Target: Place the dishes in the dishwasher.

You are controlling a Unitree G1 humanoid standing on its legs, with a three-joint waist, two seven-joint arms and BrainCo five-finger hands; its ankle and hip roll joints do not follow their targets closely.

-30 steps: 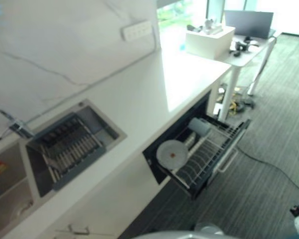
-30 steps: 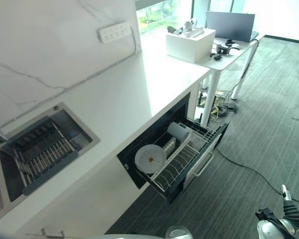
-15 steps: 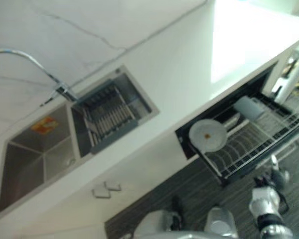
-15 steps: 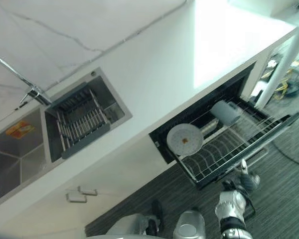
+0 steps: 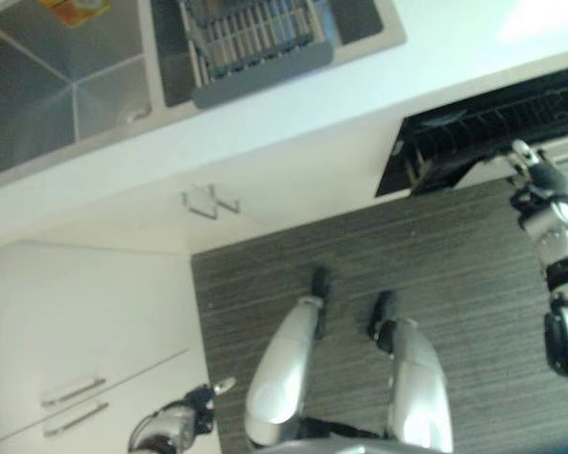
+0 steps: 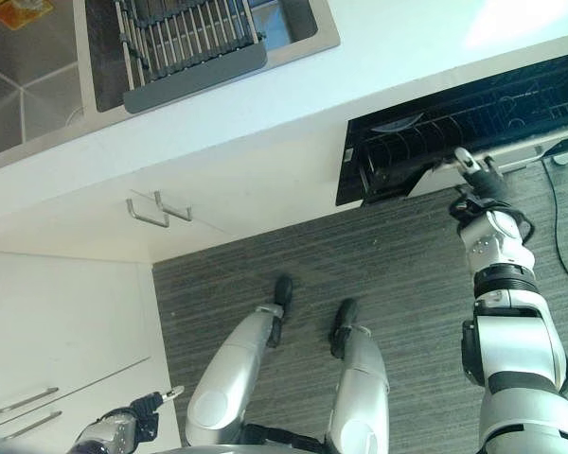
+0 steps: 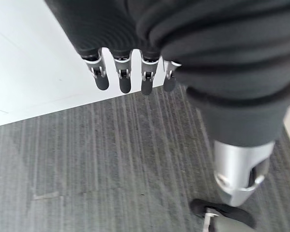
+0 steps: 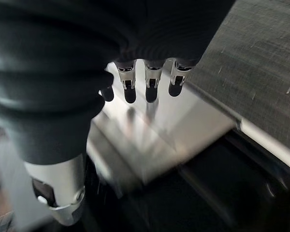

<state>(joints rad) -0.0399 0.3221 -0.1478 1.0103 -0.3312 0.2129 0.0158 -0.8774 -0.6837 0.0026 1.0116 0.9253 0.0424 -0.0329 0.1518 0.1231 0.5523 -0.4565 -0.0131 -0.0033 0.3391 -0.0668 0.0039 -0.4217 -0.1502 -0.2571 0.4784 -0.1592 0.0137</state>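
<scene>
Pressing straight-fingered, right robot hand (image 6: pixel 480 185) meets dishwasher drawer (image 6: pixel 473 118) front.

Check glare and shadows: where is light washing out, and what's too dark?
Left eye view: glare washes out a patch of the countertop. Right eye view: the dishwasher interior sits in deep shadow. Right wrist view: fingers of the right hand reflect in the shiny drawer front.

Head stereo pair: steeply downward, sharing dishwasher (image 6: pixel 473 113) and sink (image 5: pixel 66 85). Wrist views: close along fingers, floor (image 7: pixel 111 159) and probably the dishwasher's front.
</scene>
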